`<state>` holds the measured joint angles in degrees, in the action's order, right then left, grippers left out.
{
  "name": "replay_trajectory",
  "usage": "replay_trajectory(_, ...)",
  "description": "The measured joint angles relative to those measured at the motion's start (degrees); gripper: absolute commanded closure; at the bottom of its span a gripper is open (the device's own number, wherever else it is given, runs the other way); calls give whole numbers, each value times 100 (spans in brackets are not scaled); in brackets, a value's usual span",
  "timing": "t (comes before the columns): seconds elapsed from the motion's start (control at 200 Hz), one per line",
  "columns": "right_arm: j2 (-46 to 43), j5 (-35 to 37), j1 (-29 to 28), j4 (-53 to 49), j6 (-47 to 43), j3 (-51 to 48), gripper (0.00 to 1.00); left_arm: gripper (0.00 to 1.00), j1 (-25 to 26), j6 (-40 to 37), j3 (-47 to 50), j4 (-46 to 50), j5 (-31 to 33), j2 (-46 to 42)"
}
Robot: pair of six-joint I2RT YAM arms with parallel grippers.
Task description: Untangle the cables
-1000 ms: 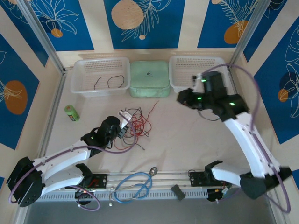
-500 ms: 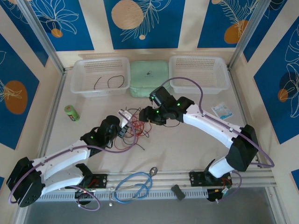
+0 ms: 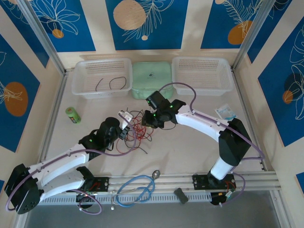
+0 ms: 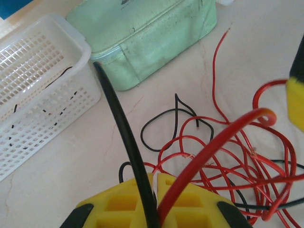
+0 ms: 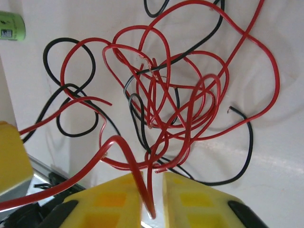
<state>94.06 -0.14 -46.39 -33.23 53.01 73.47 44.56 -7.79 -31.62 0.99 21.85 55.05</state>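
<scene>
Finds the cables (image 3: 140,126) in a loose red-and-black tangle mid-surface (image 3: 190,145), just in front of the green case (image 3: 152,80). Shows the left fingers (image 4: 124,203) clamped on one black and one red strand at the tangle's left side. Shows the right fingers (image 5: 118,198) closing on a single red strand at its right side.

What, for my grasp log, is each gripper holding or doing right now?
Left gripper: closed, a black cable and a red cable between its fingers.
Right gripper: closing on a red strand.
</scene>
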Motion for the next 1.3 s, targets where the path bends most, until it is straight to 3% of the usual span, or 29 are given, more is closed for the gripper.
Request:
replay_trajectory(0.055, -4, 17, 0, 2, 2, 2, 100, 100, 0, 0, 0, 20, 0, -33)
replay_trajectory(0.265, -374, 424, 103, -337, -334, 4, 100, 99, 2, -24, 0, 125, 179, -188)
replay_trajectory(0.5, -1034, 1060, 122, -1191, -1985, 822, 100, 96, 26, -173, -7, 81, 400, -339)
replay_trajectory(0.765, -1093, 2986, -656, -1829, -3950, 1156, 100, 94, 66, -367, -216, -151, 619, -354)
replay_trajectory(0.865, -1091, 3897, -922, -1808, -4487, 1156, 100, 85, 74, -474, -306, -186, 649, -321)
replay_trajectory(1.03, -1200, 5228, -824, -2120, -4986, 1163, 100, 54, -39, -535, -348, -116, 1211, -280)
replay_trajectory(1.135, -1488, 5268, -802, -2229, -5051, 1279, 100, 46, -46, -511, -326, -127, 1379, -179)
replay_trajectory(1.301, -2199, 4684, -706, -2302, -4946, 1836, 100, 46, -48, -402, -186, -221, 1493, 42)
